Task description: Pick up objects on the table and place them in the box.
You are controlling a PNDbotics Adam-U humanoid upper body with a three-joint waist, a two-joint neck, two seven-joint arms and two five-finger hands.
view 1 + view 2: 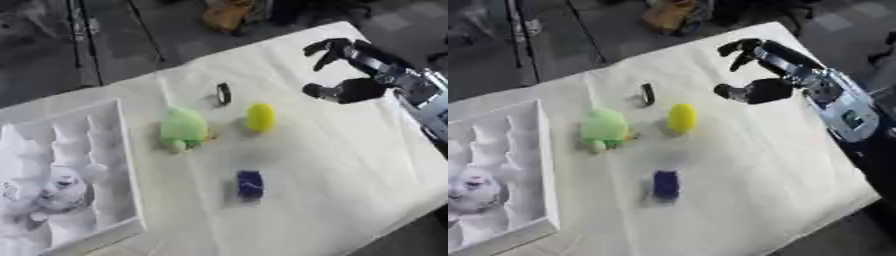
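It looks like a robotics lab or workshop. A counter (332, 165) under a pale cloth stands on a bare grey hard floor (122, 55), where dark tripod legs stand past its far edge. A yellow-brown piece of equipment (229, 14), too blurred to identify, sits beyond that edge.

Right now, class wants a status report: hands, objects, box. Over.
Right hand open above table, holding nothing. Left hand unseen. Yellow object, green toy, blue object, black ring on table. Box left, path clear.
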